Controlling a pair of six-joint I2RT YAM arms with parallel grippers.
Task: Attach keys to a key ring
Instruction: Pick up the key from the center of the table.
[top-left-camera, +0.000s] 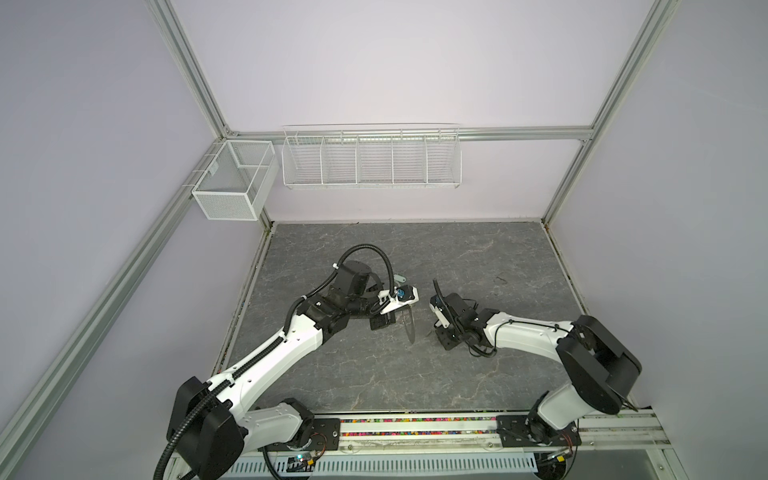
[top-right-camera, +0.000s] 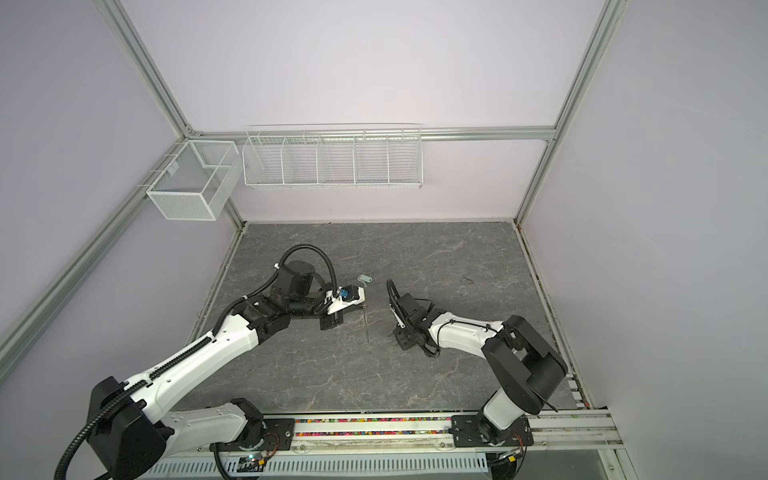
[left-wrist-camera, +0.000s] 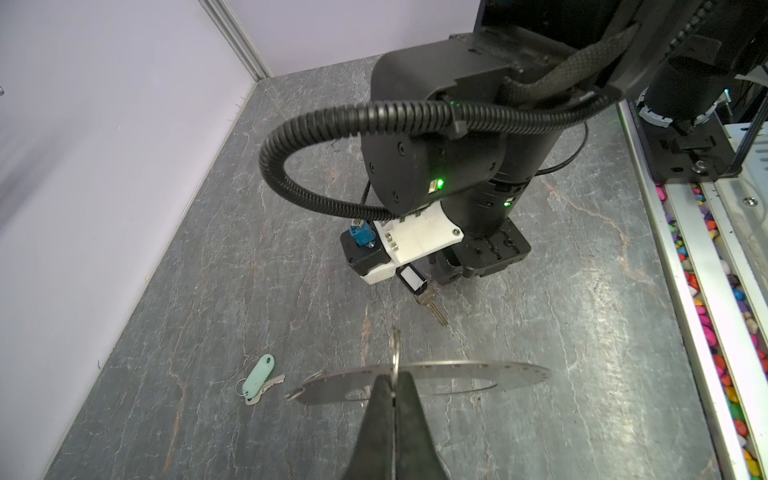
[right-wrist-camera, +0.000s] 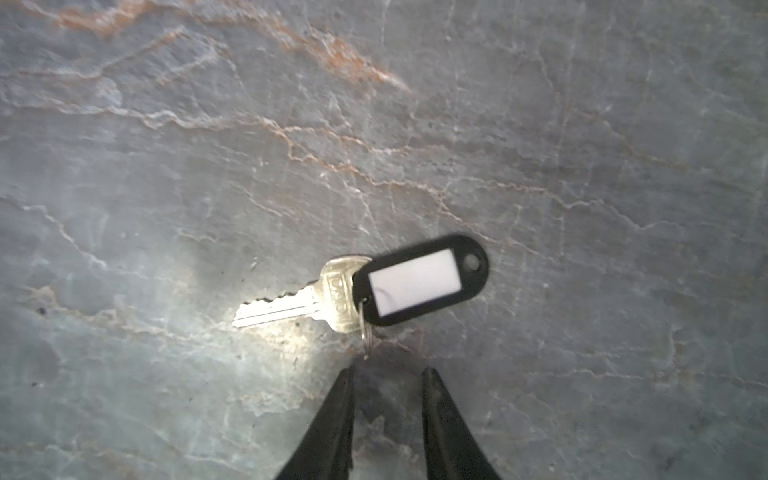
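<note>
Your right pincer (right-wrist-camera: 388, 372) hangs open, tips down, with nothing between them. Just past the tips the black-tag key (right-wrist-camera: 338, 299) lies flat on the desk (right-wrist-camera: 166, 166). Its small loop is nearest them, its long axis runs roughly along the line between the two tips, and its blade points left. Your left pincer (left-wrist-camera: 392, 386) is clamped on the ring (left-wrist-camera: 332, 390), holding it on edge to the left of that key. The green-tag key (left-wrist-camera: 259, 380) lies on the far side of the ring, nearer your left arm. I judge the right arm best placed for the black one.

Upright key ring (left-wrist-camera: 498, 372), keys (right-wrist-camera: 332, 299) flat
</note>
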